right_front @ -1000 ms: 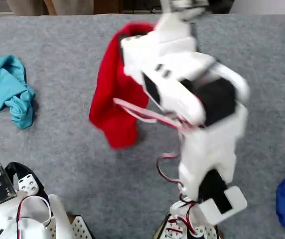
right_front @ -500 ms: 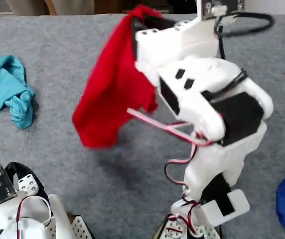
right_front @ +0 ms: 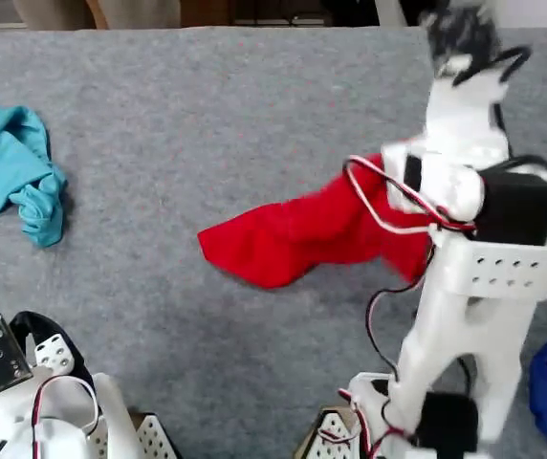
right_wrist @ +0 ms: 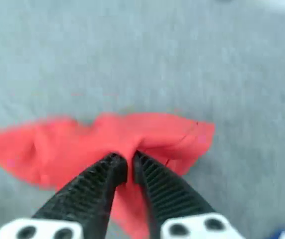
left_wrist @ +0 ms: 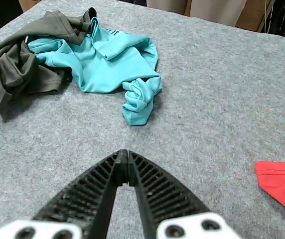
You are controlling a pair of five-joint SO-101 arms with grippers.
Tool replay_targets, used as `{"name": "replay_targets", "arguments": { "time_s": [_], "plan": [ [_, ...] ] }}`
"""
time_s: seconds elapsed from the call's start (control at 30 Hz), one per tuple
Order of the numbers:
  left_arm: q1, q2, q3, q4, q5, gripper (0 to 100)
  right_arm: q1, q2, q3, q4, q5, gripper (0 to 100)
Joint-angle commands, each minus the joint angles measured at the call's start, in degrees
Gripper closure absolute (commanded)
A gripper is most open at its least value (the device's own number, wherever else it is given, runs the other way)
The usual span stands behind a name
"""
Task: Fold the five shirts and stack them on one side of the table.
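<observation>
A fold of the red shirt is being pinched between the almost-closed jaws of the right gripper, the rest trailing toward the middle of the table. Ideally it is being lowered slowly and drawn flat, not bunched. The left gripper is being held closed and empty.

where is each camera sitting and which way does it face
High view: fixed above, looking down on the table; right arm and left arm show.
Left wrist view: on left wrist, facing past shut left fingers toward the teal shirt.
Right wrist view: on right wrist, facing down past right fingers pinching the red shirt.
Shared: red shirt in all three.
</observation>
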Motion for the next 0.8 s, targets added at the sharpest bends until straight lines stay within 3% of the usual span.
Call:
{"name": "replay_targets", "arguments": {
  "time_s": [0.0,0.1,0.2,0.3,0.5,0.67,0.77],
  "plan": [
    [-0.4,0.4,0.0,-0.7,-0.7,98,4.8,-8.5,15.4,0.2,6.3,76.3],
    [-0.4,0.4,0.0,-0.7,-0.7,98,6.2,-14.8,24.8,-1.8,11.6,65.3],
    [-0.4,0.4,0.0,-0.7,-0.7,98,4.0,-21.6,31.9,-4.8,12.5,63.8],
    [-0.4,0.4,0.0,-0.7,-0.7,98,-5.1,-26.5,38.2,-8.0,10.4,63.8],
    [-0.4,0.3,0.0,-0.7,-0.6,98,-32.6,-22.6,48.4,-16.0,-8.1,71.8],
    [-0.5,0.3,0.0,-0.7,-0.4,98,-43.4,-9.4,46.4,-26.0,-14.2,82.6],
    [-0.4,0.3,0.0,-0.7,-0.5,98,-47.5,0.5,42.6,-28.8,-14.2,81.2]
  ]
}}
